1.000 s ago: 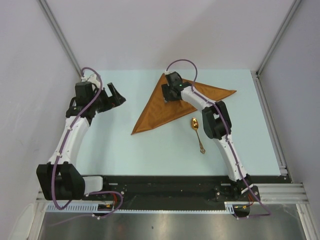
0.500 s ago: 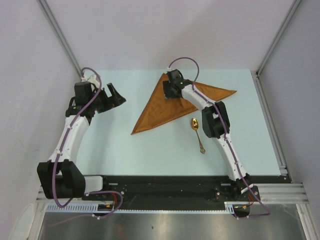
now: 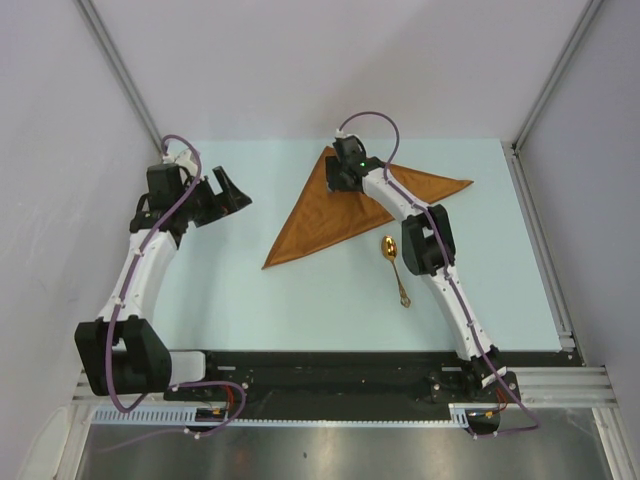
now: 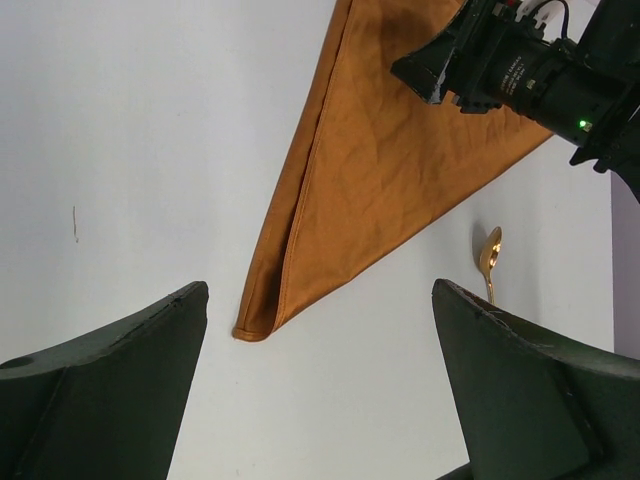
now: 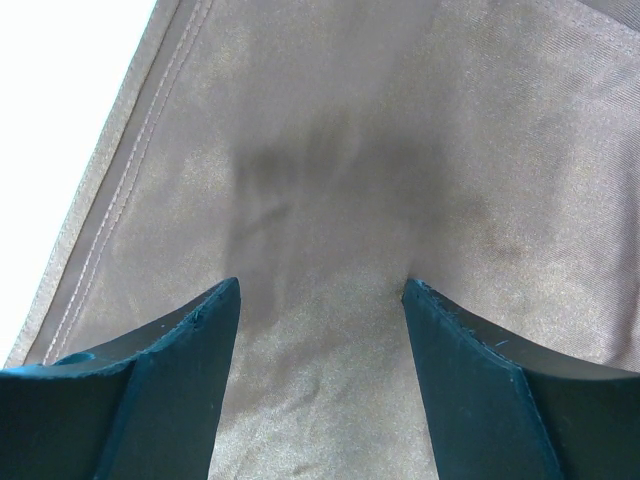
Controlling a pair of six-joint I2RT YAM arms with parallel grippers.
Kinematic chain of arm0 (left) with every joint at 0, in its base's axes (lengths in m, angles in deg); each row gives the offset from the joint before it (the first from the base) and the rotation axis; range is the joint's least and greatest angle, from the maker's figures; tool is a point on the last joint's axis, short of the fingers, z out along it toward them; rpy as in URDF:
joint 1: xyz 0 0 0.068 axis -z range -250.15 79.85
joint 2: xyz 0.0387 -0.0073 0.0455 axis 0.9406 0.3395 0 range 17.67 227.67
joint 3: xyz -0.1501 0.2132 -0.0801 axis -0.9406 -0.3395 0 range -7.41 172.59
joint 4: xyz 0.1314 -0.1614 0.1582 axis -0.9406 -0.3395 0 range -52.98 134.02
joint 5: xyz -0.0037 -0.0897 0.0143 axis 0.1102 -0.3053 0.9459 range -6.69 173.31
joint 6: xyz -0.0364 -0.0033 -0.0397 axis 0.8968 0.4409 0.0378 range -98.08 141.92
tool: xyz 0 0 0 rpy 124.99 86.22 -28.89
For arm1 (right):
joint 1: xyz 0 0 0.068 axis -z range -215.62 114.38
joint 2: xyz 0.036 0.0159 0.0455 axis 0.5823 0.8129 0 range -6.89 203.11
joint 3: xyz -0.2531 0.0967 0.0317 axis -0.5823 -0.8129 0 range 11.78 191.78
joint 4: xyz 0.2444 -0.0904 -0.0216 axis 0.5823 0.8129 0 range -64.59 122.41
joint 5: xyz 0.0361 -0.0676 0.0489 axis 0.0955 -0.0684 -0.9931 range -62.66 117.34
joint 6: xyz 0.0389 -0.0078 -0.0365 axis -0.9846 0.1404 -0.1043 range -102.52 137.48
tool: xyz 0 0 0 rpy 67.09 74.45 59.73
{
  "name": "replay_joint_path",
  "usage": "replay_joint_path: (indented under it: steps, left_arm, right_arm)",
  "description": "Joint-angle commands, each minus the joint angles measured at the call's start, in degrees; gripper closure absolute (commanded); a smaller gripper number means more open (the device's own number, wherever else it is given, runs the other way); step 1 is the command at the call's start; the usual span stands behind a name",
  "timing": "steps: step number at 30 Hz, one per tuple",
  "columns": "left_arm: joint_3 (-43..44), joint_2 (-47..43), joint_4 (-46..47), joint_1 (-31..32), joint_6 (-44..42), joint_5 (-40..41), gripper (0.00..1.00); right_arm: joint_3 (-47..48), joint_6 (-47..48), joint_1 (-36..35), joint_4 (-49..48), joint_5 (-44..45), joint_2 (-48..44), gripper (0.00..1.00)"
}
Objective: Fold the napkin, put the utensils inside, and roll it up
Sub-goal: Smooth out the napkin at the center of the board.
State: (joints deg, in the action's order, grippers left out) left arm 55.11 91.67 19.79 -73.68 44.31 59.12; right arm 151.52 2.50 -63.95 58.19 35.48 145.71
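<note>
From above, we're looking at the rust-orange napkin (image 3: 318,222) lying flat on the pale table (image 3: 250,290) as a folded triangle, one point reaching toward the near left and another toward the far right. The gold spoon (image 3: 395,268) is lying on bare table just beside the napkin's near edge, bowl away from us, not touching the cloth. The right gripper (image 3: 337,183) is hanging over the napkin's far corner, while the left gripper (image 3: 232,190) is sitting well off to the left, above bare table. Switching to the left wrist, we're seeing its two dark fingers (image 4: 110,390) spread wide with nothing between them; the napkin's (image 4: 370,190) doubled near corner is showing ahead, the spoon (image 4: 489,262) is peeking out beyond its edge, and the right arm's wrist is poised over the cloth. Now the right wrist: its fingers (image 5: 150,380) are standing apart, pinching nothing, pointing down at smooth cloth (image 5: 350,150) with a stitched hem running along the left, though we cannot tell whether the tips are touching it.
</note>
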Motion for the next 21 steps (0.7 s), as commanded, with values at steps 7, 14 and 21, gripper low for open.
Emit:
replay_joint_path:
  steps: [7,14,21]
  left_arm:
    - [-0.91,0.62,1.03,-0.95,-0.60,-2.71,0.02]
    - [-1.26,0.71,1.38,-1.48,-0.33,-3.24,0.02]
    - [-1.79,0.01,2.08,-1.83,-0.16,-3.15,0.02]
  right_arm:
    - [3.95,-4.44,0.30,0.80,-1.81,6.05,0.26]
    - [5.80,-6.64,0.65,0.45,-3.22,7.10,0.26]
    - [6.16,-6.64,0.74,-0.69,-5.15,6.31,0.25]
